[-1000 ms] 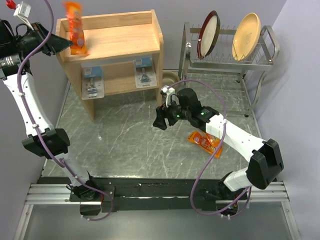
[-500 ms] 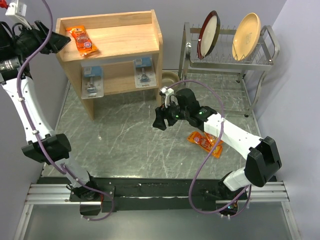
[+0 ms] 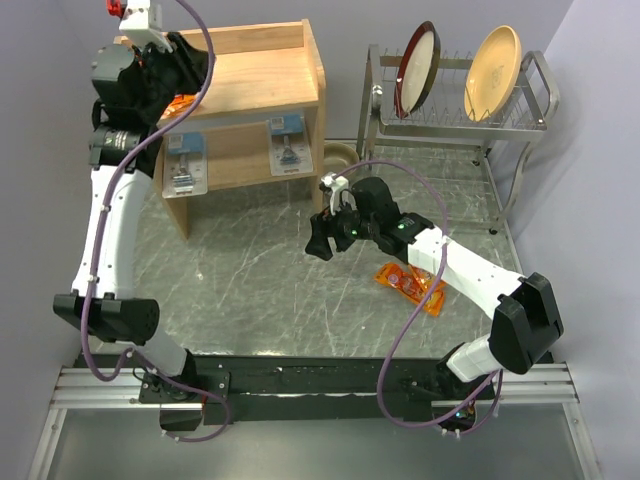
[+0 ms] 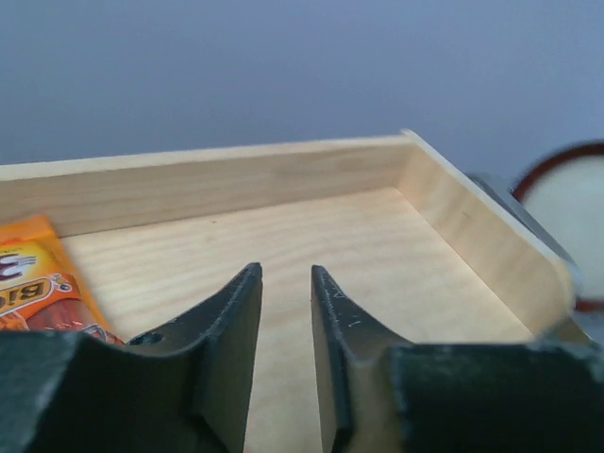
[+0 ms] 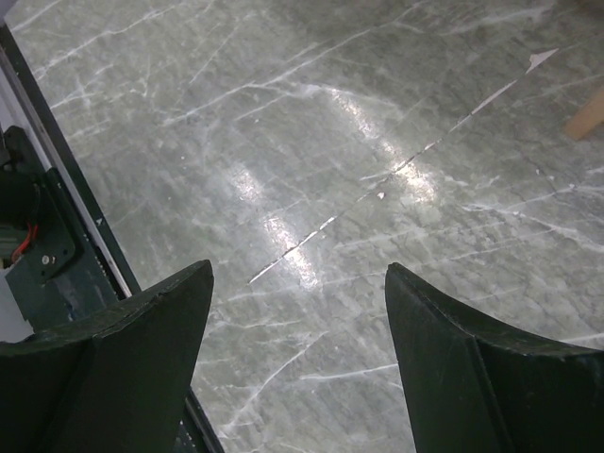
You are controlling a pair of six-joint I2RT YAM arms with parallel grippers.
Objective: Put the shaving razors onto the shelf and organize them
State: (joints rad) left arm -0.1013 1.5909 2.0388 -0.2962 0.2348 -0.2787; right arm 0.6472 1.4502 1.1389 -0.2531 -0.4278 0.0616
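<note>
The wooden shelf (image 3: 265, 75) stands at the back left. One orange razor pack (image 3: 181, 101) lies on the left of its top tier, mostly hidden under my left arm; it also shows in the left wrist view (image 4: 38, 283). Two blue-white blister packs (image 3: 185, 160) (image 3: 287, 143) stand on the lower tier. My left gripper (image 3: 200, 68) hovers low over the top tier (image 4: 311, 226), jaws slightly apart and empty (image 4: 285, 274). Orange packs (image 3: 410, 284) lie on the table, partly under my right forearm. My right gripper (image 3: 322, 243) is wide open and empty above the bare table (image 5: 297, 274).
A metal dish rack (image 3: 455, 115) with a dark red plate (image 3: 416, 68) and a yellow plate (image 3: 493, 58) stands at the back right. A grey marble-pattern tabletop (image 3: 250, 270) lies in front of the shelf. A black rail (image 5: 57, 236) runs along the near edge.
The orange pack went from upright at the shelf's left end to lying flat on the top tier. My left arm swung right over the top tier. The right arm barely moved.
</note>
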